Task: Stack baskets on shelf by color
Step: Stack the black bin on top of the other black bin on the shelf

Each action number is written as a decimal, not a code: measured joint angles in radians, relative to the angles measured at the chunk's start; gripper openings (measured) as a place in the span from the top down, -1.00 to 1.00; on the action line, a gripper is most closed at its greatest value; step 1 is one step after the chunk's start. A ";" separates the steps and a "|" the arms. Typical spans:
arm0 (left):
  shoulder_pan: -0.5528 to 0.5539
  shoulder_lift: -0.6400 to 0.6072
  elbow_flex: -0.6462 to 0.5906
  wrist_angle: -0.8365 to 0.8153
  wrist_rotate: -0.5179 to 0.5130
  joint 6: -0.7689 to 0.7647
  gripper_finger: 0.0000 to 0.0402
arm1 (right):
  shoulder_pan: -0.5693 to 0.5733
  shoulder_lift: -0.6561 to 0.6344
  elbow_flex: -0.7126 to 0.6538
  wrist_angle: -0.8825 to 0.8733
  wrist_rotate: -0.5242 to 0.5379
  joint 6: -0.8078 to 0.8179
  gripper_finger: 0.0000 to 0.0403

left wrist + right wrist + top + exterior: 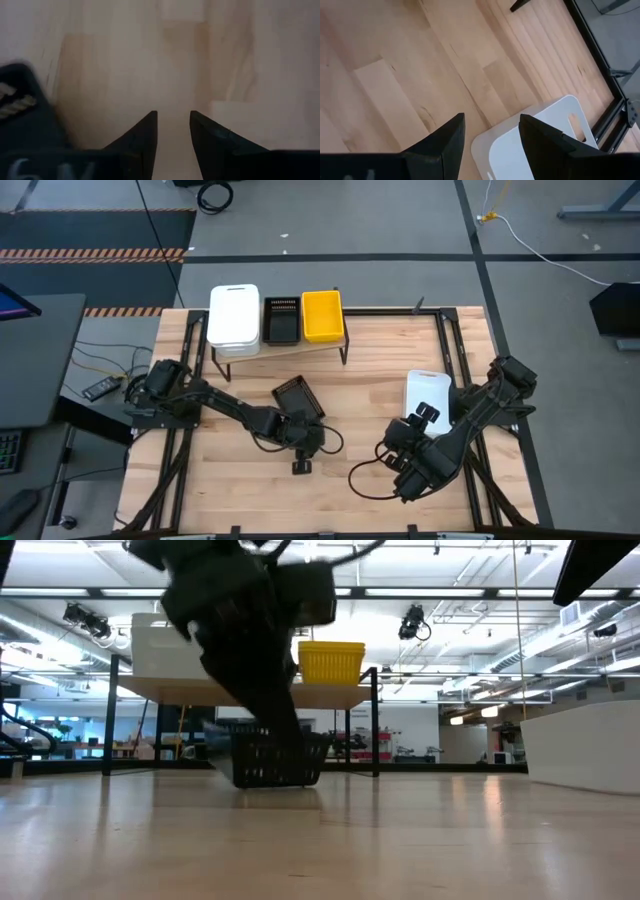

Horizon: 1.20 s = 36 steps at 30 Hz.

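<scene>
Along the table's far edge the shelf (300, 345) is standing on thin black legs, carrying a white stack of baskets (234, 318), a black basket (281, 320) and a yellow basket (322, 315) side by side, touching or nearly so. Broad bare wood is lying open between the two arms and toward the near edge. A loose black basket (298, 397) is sitting tilted on the table just in front of the shelf, beside the left arm. The left gripper (173, 131) is hanging over bare wood with its fingers a narrow gap apart, holding nothing. The right gripper (491, 134) is poised with fingers about half open, empty, above the near corner of a white basket (428, 395) standing upright near the table's right side. The low view is showing the loose black basket's perforated wall; what the shelved baskets contain cannot be told.
</scene>
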 joint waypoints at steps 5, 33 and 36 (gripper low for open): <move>-0.027 0.000 0.078 -0.106 -0.003 0.043 0.40 | 0.000 0.000 0.000 0.000 0.000 0.002 0.05; 0.071 0.137 0.154 -0.350 -0.292 -0.067 0.11 | 0.000 0.000 -0.043 0.036 0.029 0.019 0.05; 0.078 0.150 0.153 -0.353 -0.295 -0.049 0.19 | 0.000 0.001 -0.071 0.048 0.018 0.020 0.05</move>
